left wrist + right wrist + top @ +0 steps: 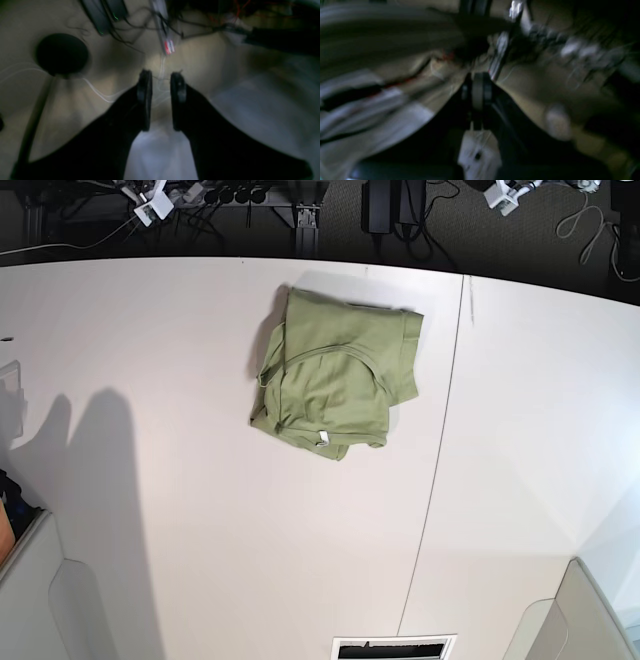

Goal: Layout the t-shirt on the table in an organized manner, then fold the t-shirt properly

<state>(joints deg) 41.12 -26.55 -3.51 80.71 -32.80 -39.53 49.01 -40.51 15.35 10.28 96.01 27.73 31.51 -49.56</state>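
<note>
The t-shirt (335, 375) lies in a loose, partly folded heap on the table (200, 510), toward the far edge and a little left of the dark seam (440, 450) that crosses the tabletop from far edge to near edge; its small white neck tag (322, 440) shows at the heap's near end; a hemmed sleeve or edge sits at the heap's far right corner; the cloth is rumpled, with layers overlapping, and nothing touches it; neither arm reaches over the tabletop in the base view, though a long shadow falls across the left part of the surface.

The left gripper (161, 100), seen from its wrist camera, has its two dark fingers standing apart with a clear gap between them and nothing in that gap; it is released and holds nothing; behind it, blurred, are pale floor, loose cables (140, 32) and a round black object (62, 53).

The right gripper (477, 95) shows in its own wrist view with its fingers pressed together, clenched, with no cloth between them; the picture is heavily blurred, and only pale and dark streaks can be made out around it.

Along the far edge of the tabletop, beyond it, lie more cables and a power strip (220, 195).
</note>
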